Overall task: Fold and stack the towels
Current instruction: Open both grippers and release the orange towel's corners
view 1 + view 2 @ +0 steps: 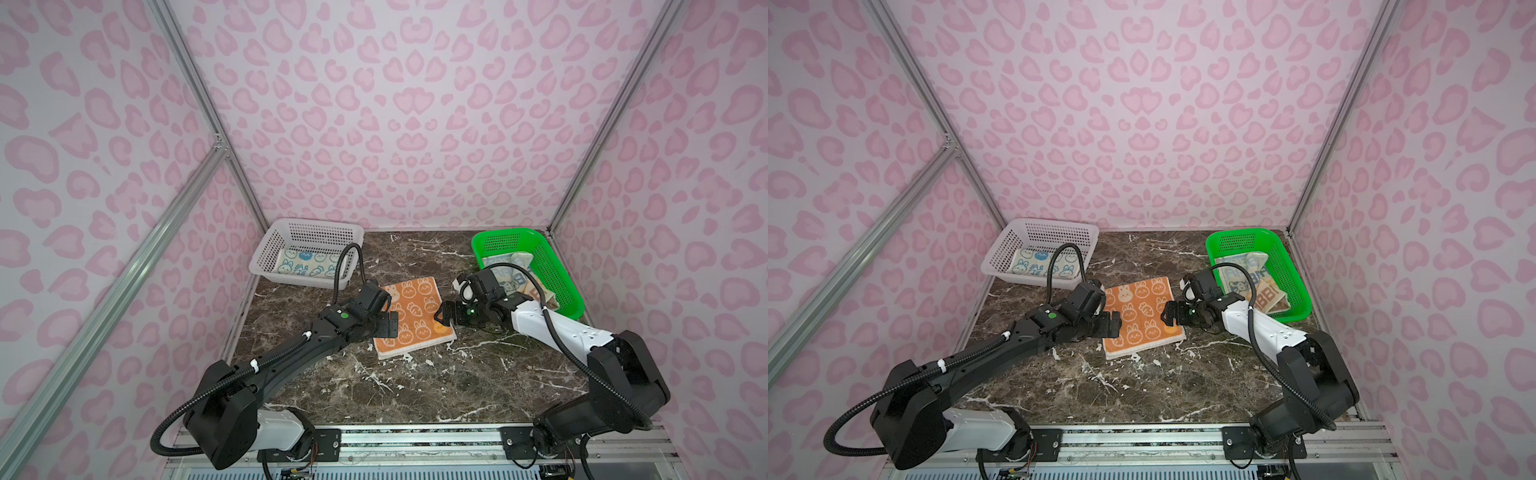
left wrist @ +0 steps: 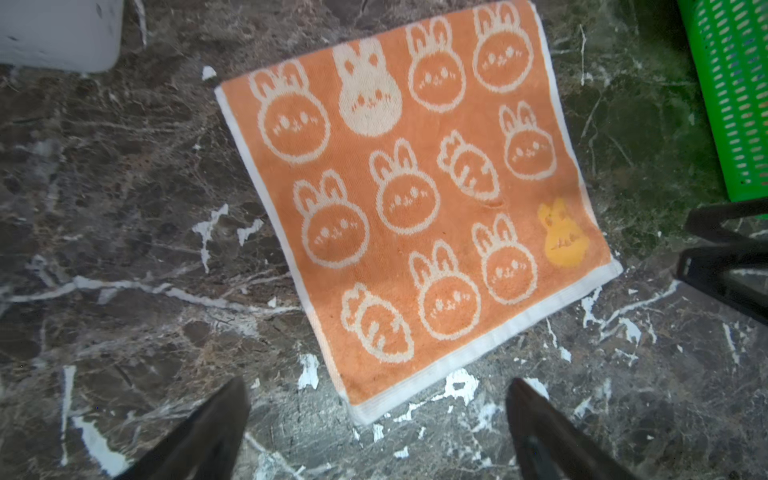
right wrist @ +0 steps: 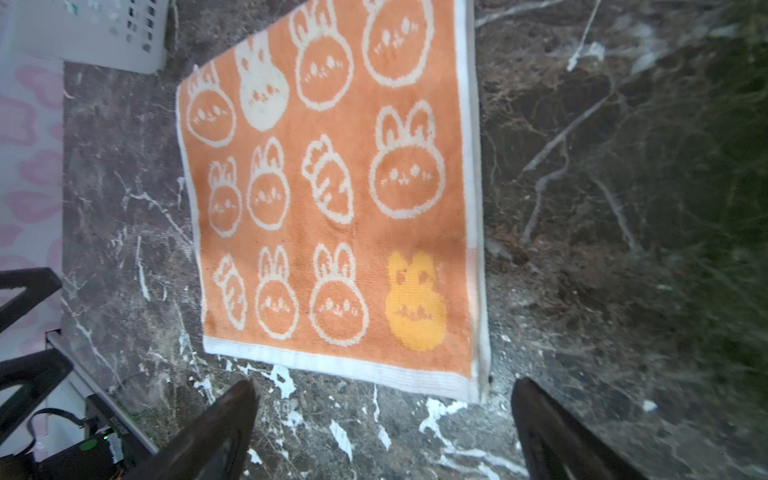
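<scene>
An orange towel (image 1: 415,318) (image 1: 1142,316) printed with bunnies and carrots lies flat on the marble table, seen in both top views. Its near right corner shows two layers in the right wrist view (image 3: 332,208). My left gripper (image 1: 390,325) (image 2: 378,386) stands open at the towel's left edge, its jaws empty over bare marble. My right gripper (image 1: 442,316) (image 3: 382,386) is open at the towel's right edge, also empty. A cream towel with blue bunnies (image 1: 307,266) lies folded in the white basket. A cream block-letter towel (image 1: 519,278) lies rumpled in the green basket.
The white basket (image 1: 316,224) sits at the back left and the green basket (image 1: 555,270) at the back right. Pink patterned walls with aluminium posts enclose the table (image 1: 415,386) on three sides. The arms' rail runs along the front edge.
</scene>
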`<state>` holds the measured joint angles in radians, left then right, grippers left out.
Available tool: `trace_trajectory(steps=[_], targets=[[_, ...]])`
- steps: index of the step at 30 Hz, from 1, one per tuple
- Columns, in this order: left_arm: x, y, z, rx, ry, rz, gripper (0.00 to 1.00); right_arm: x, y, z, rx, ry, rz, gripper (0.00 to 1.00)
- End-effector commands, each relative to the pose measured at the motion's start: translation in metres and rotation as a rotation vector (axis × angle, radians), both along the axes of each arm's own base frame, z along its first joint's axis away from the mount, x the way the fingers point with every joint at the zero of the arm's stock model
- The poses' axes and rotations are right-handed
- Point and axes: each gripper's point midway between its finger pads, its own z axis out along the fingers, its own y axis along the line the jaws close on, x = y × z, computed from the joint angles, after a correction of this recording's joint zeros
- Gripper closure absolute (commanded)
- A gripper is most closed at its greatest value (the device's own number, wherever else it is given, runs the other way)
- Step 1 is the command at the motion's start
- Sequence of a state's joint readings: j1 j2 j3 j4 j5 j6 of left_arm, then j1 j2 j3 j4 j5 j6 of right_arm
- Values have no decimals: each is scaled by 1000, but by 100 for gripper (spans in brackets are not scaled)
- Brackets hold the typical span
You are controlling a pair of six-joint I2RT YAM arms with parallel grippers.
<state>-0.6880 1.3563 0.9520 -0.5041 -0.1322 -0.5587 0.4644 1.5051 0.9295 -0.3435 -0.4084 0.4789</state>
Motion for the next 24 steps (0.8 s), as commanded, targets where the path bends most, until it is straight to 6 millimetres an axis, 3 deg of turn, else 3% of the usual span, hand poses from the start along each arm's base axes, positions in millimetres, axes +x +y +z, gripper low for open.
trace_trajectory(steps=[1,6,14,19,24], targets=[[3,0,2,-47,5,46,0,4,15,9,97,-7,10,1],[15,-18,-4,-365,59,134,1,6,24,-4,163,20,-2,1],[23,-45,-42,-390,199,111,1,2,27,-41,171,88,-5,1],[21,-37,-74,-284,258,121,1,-10,17,-55,124,108,-15,1],[26,-33,-92,-213,292,111,1,-26,8,-68,90,143,-49,1]])
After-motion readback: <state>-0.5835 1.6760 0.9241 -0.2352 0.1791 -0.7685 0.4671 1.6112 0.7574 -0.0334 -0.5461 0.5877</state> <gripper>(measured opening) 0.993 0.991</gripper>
